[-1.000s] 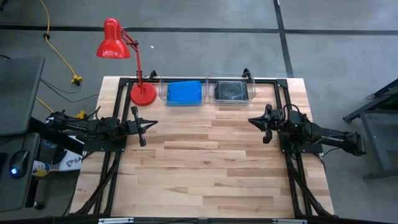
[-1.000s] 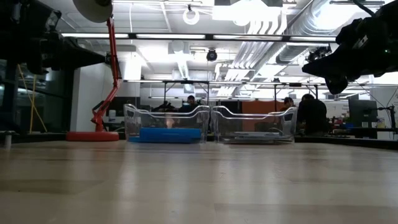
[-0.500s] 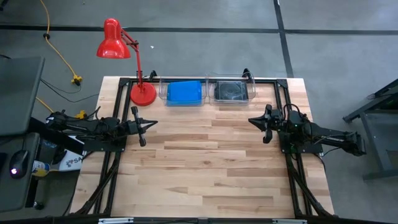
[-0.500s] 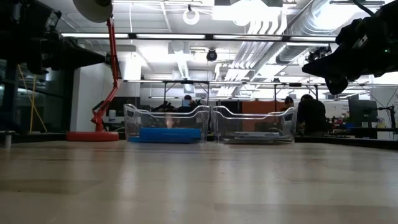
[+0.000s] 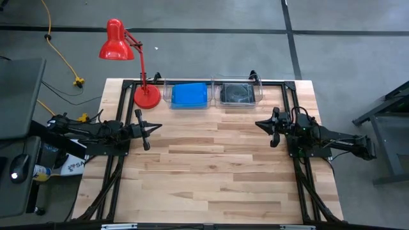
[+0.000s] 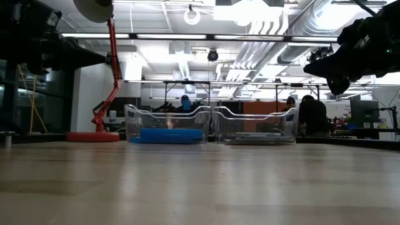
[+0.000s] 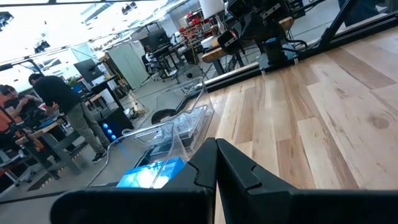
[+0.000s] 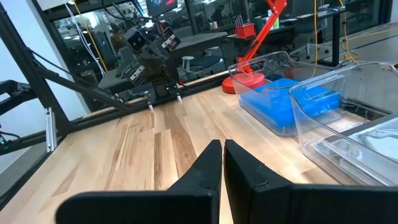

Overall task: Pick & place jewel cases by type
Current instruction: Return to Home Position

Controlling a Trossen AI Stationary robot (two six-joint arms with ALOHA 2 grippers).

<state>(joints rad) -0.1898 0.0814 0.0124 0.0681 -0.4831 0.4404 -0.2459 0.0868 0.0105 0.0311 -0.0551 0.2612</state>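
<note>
Your left hand point(image 5: 153, 125) at 9 o'clock, right hand point(image 5: 259, 123) at 3, both clenched, empty. Blue cases point(image 5: 189, 94), grey cases point(image 5: 237, 93) in bins point(image 5: 167, 91) at 12.

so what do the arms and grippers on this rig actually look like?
Both arms are black all over, made of slim jointed links. The left gripper and right gripper are the same design: a short crossbar carrying two matte black fingers that are broad at the base and taper to wedge tips. No colour accents or readable markings show, and black cables loop along both arms.
</note>
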